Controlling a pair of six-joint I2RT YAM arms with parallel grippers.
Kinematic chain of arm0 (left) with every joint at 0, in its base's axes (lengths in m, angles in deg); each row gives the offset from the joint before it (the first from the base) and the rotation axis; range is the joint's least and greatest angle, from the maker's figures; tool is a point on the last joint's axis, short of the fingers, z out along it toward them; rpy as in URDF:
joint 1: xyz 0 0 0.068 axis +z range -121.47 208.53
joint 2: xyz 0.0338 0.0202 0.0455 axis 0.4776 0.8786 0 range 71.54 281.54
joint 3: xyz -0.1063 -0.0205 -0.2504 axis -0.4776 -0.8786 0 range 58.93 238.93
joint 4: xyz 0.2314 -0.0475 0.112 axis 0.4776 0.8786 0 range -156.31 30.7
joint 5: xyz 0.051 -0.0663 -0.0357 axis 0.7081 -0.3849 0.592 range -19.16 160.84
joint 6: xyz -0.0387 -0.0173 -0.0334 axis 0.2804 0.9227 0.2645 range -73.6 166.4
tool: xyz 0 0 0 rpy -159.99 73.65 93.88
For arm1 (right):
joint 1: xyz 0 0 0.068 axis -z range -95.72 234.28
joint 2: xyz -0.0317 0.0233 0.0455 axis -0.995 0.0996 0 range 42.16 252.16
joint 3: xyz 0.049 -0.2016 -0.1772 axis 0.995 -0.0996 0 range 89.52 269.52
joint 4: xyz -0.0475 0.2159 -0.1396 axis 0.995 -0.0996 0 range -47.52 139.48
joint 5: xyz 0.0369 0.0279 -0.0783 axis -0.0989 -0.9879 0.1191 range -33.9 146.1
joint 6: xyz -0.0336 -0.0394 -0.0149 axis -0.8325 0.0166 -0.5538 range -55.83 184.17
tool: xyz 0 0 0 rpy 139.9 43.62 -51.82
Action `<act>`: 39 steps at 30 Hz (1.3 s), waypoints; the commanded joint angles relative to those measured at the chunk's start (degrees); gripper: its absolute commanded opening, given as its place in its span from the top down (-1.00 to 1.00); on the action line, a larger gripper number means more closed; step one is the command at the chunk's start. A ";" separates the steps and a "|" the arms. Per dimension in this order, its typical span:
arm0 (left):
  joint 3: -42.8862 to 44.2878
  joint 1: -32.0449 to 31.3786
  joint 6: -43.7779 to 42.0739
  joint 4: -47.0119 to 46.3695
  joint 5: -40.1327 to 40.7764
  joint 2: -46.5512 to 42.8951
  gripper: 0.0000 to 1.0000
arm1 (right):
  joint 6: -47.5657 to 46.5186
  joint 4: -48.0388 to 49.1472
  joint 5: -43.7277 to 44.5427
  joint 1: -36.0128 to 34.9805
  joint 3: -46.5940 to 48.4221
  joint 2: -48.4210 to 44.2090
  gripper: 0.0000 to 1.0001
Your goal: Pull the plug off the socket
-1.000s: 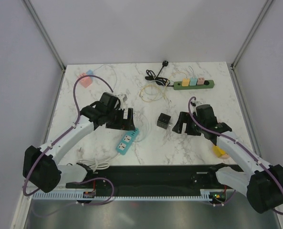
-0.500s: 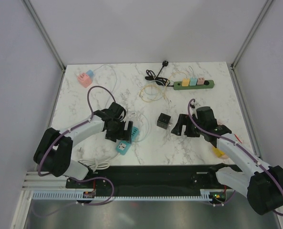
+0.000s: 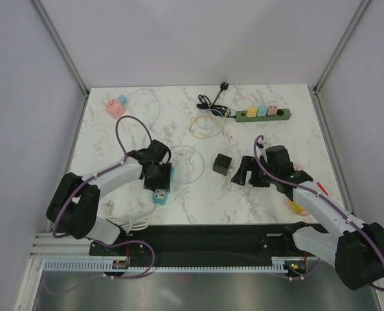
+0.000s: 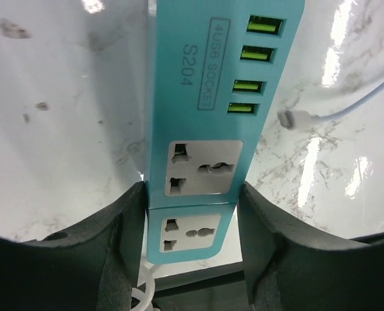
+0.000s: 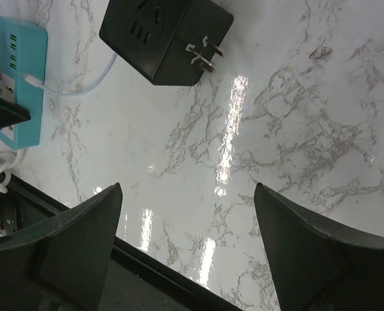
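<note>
A teal power strip [image 3: 159,195] [image 4: 204,97] with green USB ports and two empty wall sockets lies near the table's front left. My left gripper [image 3: 158,179] [image 4: 192,194] straddles its socket end, both fingers [image 4: 124,220] pressed against its sides. A white USB plug [image 4: 286,118] on a pale blue cable lies at the strip's right edge beside the USB ports; I cannot tell if it is seated. My right gripper [image 3: 245,173] [image 5: 188,194] hangs open over bare marble, just right of a black cube socket [image 3: 222,164] [image 5: 166,35].
The strip's white cord [image 3: 130,225] coils at the front edge. At the back lie a green strip with pastel plugs [image 3: 263,113], a black cable [image 3: 211,100], thin looped wires [image 3: 208,124] and a pink-blue adapter [image 3: 116,105]. Small yellow and pink items [image 3: 300,208] lie right.
The left arm drew back toward the front edge and its fingers closed onto the teal strip, which has turned and slid a little to the left. The right arm barely moved.
</note>
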 commanded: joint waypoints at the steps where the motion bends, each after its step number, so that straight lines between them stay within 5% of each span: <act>1: 2.44 1.43 4.57 5.00 9.68 -4.48 -0.01 | -0.06 2.81 -1.03 0.24 0.03 0.52 -0.82; 4: 2.18 6.86 6.07 7.55 11.36 -7.55 0.14 | -0.33 3.34 -1.99 0.24 0.55 1.75 -0.82; 10: 1.82 21.72 5.99 7.74 9.42 -12.65 0.81 | -1.47 3.43 -2.52 0.15 2.14 2.90 -0.82; 19: 12.01 37.54 2.21 5.11 13.37 -5.64 0.95 | -2.61 2.99 -3.31 0.24 2.05 3.43 -0.81; 24: 21.30 41.59 0.28 5.17 13.57 8.65 0.93 | -2.70 2.99 -3.22 0.24 2.05 3.43 -0.81; 29: 25.28 43.18 1.07 4.66 14.95 15.11 0.69 | -3.05 2.64 -2.96 0.15 2.22 2.64 -0.81; 30: 26.16 43.27 1.15 4.66 15.14 15.46 0.44 | -3.40 2.46 -2.79 0.24 2.57 2.55 -0.82; 31: 26.34 43.35 1.42 4.57 15.49 15.81 -0.14 | -3.58 2.20 -2.70 0.24 2.84 2.55 -0.81; 35: 27.66 43.53 2.03 4.66 18.91 15.47 -0.99 | -4.46 2.02 -2.43 0.24 3.45 3.51 -0.82; 39: 32.04 43.36 1.42 4.66 18.40 15.11 -0.99 | -4.63 2.11 -3.75 0.24 3.80 5.97 -0.82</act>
